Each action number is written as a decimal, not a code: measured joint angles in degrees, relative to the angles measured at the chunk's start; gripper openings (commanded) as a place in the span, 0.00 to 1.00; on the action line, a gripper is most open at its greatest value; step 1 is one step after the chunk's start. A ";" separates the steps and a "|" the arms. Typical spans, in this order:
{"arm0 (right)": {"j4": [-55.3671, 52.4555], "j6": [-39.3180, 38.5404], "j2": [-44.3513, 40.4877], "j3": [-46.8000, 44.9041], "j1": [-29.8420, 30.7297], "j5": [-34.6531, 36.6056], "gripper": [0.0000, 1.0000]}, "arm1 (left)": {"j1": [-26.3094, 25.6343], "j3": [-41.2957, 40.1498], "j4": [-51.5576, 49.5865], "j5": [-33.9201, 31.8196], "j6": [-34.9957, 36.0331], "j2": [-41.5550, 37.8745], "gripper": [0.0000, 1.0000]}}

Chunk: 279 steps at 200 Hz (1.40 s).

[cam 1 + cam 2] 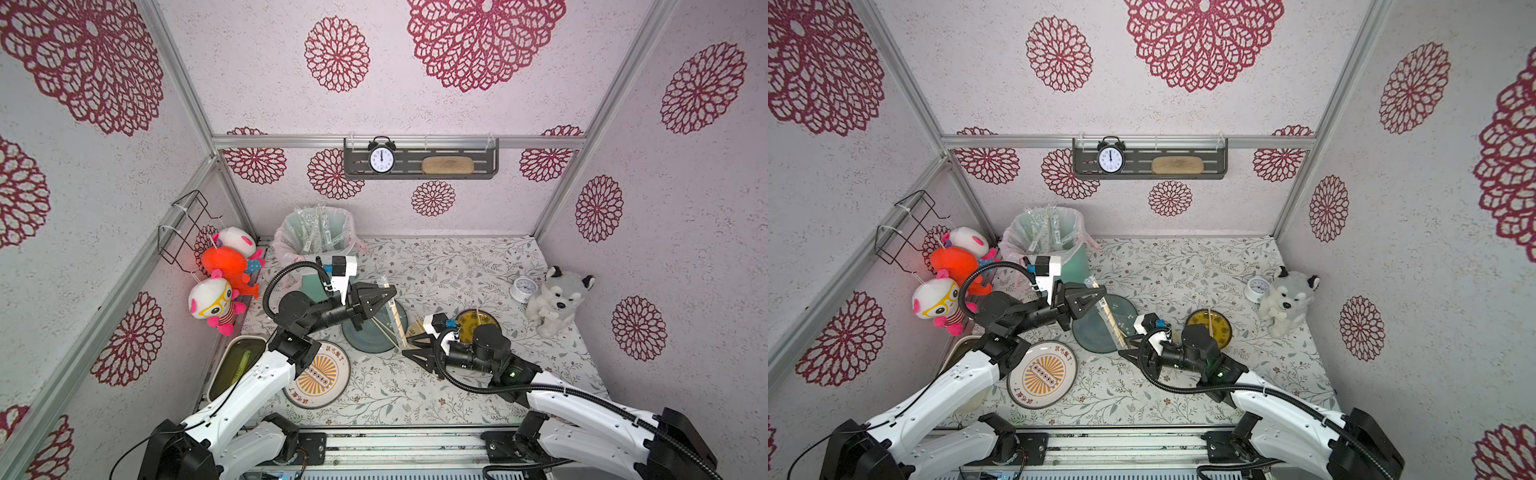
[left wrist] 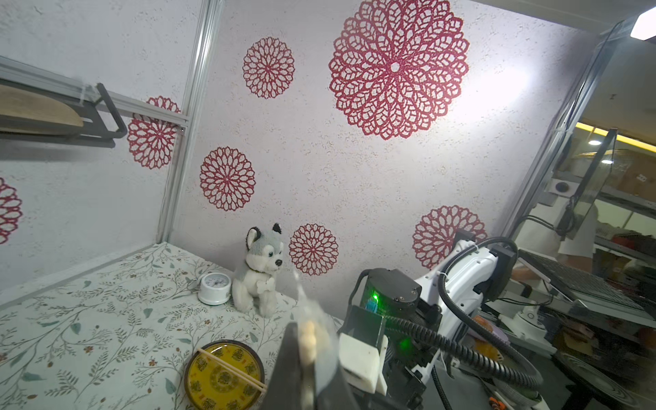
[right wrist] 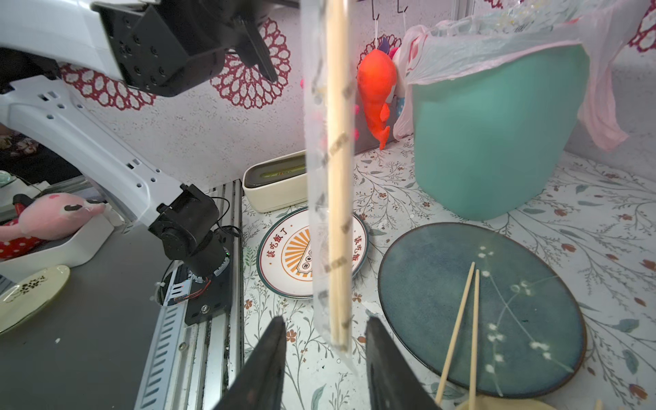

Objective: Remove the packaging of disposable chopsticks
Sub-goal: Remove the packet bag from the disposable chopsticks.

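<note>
We have the left gripper [image 1: 384, 300] pressed together on the upper end of a wrapped pair, so the packaging [image 3: 328, 177] hangs over the table with the disposable chopsticks [image 3: 337, 170] inside, just beside the blue plate [image 3: 443, 277]. The right gripper [image 3: 324, 358] stands spread around its lower end, touching nothing. The sleeve looks light, crinkly and slippery – we would pinch the empty film past the stick tips – while the stiff wood slides free.
</note>
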 measured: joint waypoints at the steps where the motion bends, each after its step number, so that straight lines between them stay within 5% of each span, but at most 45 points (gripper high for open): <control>1: 0.04 0.02 0.00 0.00 0.00 0.02 0.37 | 0.00 0.00 0.04 0.09 -0.07 0.09 0.00; 84: 4.11 0.15 5.35 3.13 -1.18 -4.22 0.26 | 0.04 -1.51 1.81 3.89 -0.13 -1.14 0.00; 131: 6.36 1.22 7.91 3.78 -1.07 -7.65 0.00 | 0.07 -1.68 2.45 4.68 -0.02 -0.83 0.00; 151: 6.32 1.51 8.04 3.72 -1.11 -7.96 0.00 | 0.17 -2.03 2.54 4.70 0.09 -0.81 0.00; 168: 6.93 1.60 8.02 3.43 -1.11 -7.98 0.00 | 0.15 -2.08 2.71 4.72 0.39 -0.96 0.47; 182: 7.50 1.86 8.02 3.10 -1.18 -8.09 0.00 | 0.15 -2.58 3.28 4.66 0.39 -1.33 0.55; 206: 9.14 2.64 8.02 2.01 -1.27 -8.63 0.00 | 0.15 -3.30 3.85 3.91 0.07 -1.95 0.43; 230: 10.03 3.02 8.02 1.22 -1.27 -9.09 0.00 | 0.15 -3.26 5.46 3.78 -0.59 -1.84 0.17; 254: 10.60 3.06 8.00 0.87 -1.27 -9.57 0.00 | 0.15 -2.73 6.03 3.87 -0.76 -0.44 0.22; 279: 10.54 3.15 8.00 0.85 -1.29 -9.42 0.00 | -0.37 -2.56 6.99 4.35 -1.49 1.81 0.09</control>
